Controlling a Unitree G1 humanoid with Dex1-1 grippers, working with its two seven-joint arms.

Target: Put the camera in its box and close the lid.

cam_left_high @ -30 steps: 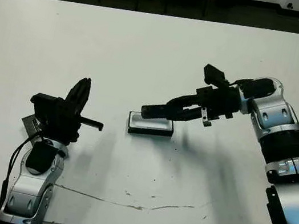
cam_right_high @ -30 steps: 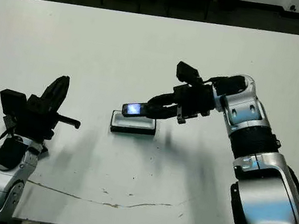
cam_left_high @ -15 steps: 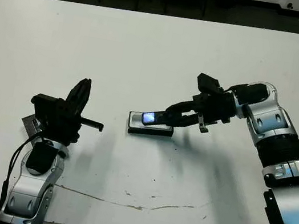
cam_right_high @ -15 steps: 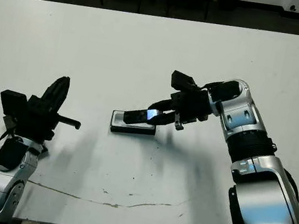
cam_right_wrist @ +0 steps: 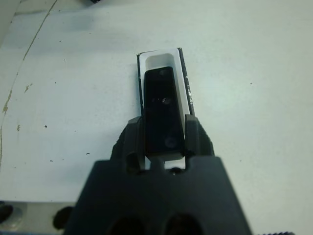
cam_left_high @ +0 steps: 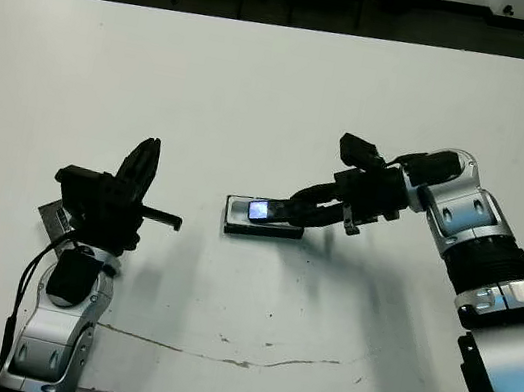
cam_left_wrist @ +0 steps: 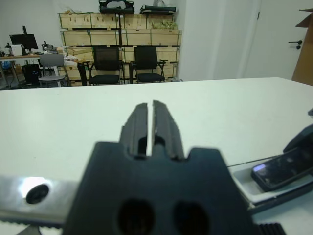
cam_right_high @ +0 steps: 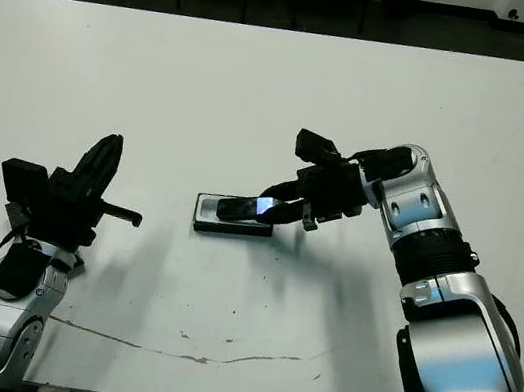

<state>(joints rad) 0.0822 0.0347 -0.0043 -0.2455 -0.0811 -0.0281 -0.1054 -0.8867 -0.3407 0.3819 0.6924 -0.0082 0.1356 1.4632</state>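
Right gripper (cam_right_wrist: 163,139) was clamped on the camera (cam_right_wrist: 161,110), holding it tilted over the box (cam_left_high: 237,220) mid-frame; left gripper (cam_left_wrist: 150,122) sat pinched closed, lower left.

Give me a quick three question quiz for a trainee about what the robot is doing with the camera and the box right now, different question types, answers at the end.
1. True or false: the right gripper holds the camera over the box.
2. Multiple choice: the left gripper is
A. gripping the box
B. off to the side of the box, holding nothing
C. holding the camera
3. Fill in: the camera is tilted, its far end dipping toward the box's ____ lining.

Key:
1. True
2. B
3. white
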